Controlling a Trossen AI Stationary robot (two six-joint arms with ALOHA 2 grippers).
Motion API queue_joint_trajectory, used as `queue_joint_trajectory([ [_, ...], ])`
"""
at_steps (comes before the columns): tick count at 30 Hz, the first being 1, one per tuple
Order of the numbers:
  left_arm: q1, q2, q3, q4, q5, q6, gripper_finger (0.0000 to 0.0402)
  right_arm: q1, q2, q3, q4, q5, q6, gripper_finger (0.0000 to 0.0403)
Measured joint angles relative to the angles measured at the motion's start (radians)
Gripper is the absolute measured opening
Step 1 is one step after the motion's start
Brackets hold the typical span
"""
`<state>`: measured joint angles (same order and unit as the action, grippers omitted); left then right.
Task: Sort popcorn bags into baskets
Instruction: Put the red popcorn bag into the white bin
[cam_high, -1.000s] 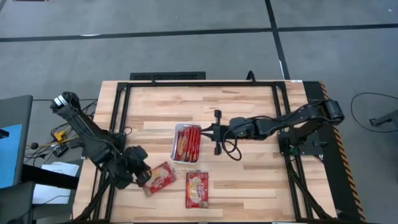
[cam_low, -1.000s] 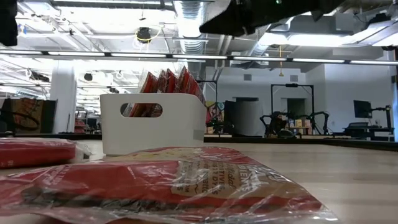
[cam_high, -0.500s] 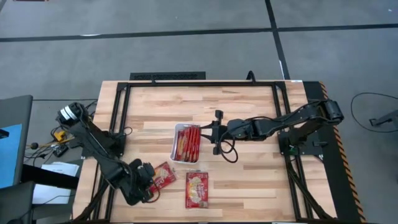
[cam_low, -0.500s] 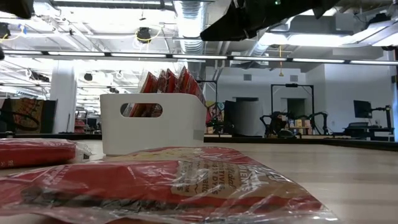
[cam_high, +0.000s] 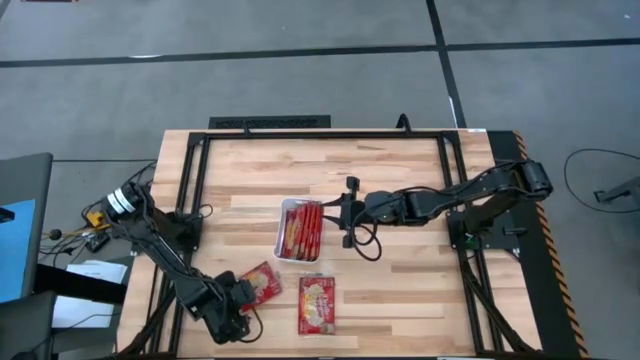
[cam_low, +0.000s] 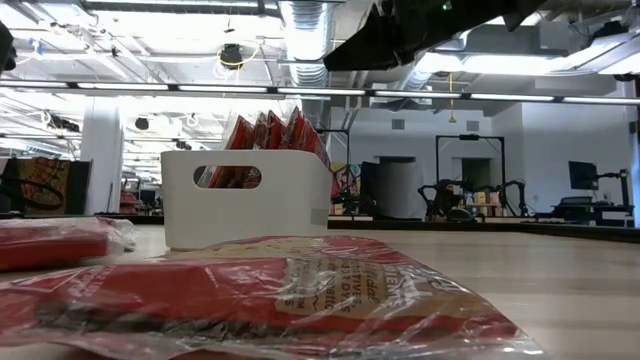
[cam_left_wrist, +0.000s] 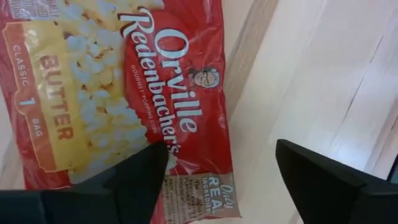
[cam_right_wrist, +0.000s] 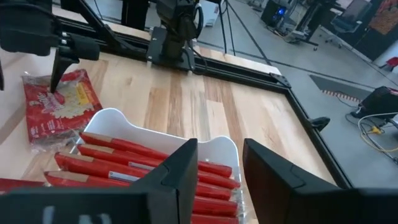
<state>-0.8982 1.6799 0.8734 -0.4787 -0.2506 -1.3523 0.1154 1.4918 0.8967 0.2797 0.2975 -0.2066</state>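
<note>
A white basket (cam_high: 299, 232) stands mid-table with several red popcorn bags (cam_right_wrist: 149, 163) on edge inside it. Two more bags lie flat on the wood nearer the front edge, one (cam_high: 263, 283) to the left and one (cam_high: 316, 305) to the right. My left gripper (cam_left_wrist: 221, 149) is open and points down at the left bag (cam_left_wrist: 118, 93). One finger is over the bag's printed face, the other over bare wood past its edge. My right gripper (cam_right_wrist: 221, 146) hovers open beside the basket's right end, holding nothing. My left gripper comes at the flat bag from above, with one finger (cam_left_wrist: 140, 177) over the bag near its long edge (cam_left_wrist: 217, 155). Whether that finger touches the wrapper I cannot tell. The bag lies flat on the table.
Black frame rails (cam_high: 193, 190) run along the table's left, far and right sides. Bare wood lies to the right of the near bags (cam_high: 410, 290). In the low view the near bag (cam_low: 280, 290) fills the foreground in front of the basket (cam_low: 245, 195).
My left gripper has gone down and toward the table's near edge, and it now stands low at the left bag's near-left end. The left bag has turned slightly and shifted a little. My right arm has kept its place by the basket.
</note>
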Motion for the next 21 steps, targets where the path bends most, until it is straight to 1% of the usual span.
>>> queue_joint_trajectory([
  [3,0.001,0.021,0.001,-0.042,0.030,0.003,0.0285,0.000,0.000,0.000,-0.013,0.000,0.012,0.0142],
  [6,0.003,0.028,0.004,-0.087,0.062,-0.023,0.0235,0.000,0.000,0.000,-0.020,0.000,0.024,0.0136],
  [8,0.009,0.028,0.004,-0.111,0.067,-0.054,0.0182,0.000,0.000,0.000,-0.022,0.000,0.025,0.0130],
  [10,0.014,0.028,0.003,-0.125,0.079,-0.071,0.0119,0.000,0.000,0.000,-0.021,0.000,0.026,0.0125],
  [12,0.016,0.028,0.002,-0.118,0.091,-0.068,0.0051,0.000,0.000,0.000,-0.021,0.000,0.026,0.0119],
  [13,0.019,0.028,0.002,-0.117,0.096,-0.059,0.0027,0.000,0.000,0.000,-0.021,0.000,0.026,0.0117],
  [14,0.020,0.028,0.002,-0.116,0.103,-0.058,0.0018,0.000,0.000,0.000,-0.021,0.000,0.026,0.0115],
  [17,0.020,0.024,0.002,-0.104,0.099,-0.037,0.0019,0.000,0.000,0.000,-0.020,0.000,0.026,0.0109],
  [21,0.018,-0.009,0.063,-0.155,0.037,0.035,0.0005,0.000,0.000,0.000,-0.016,-0.008,0.023,0.0107],
])
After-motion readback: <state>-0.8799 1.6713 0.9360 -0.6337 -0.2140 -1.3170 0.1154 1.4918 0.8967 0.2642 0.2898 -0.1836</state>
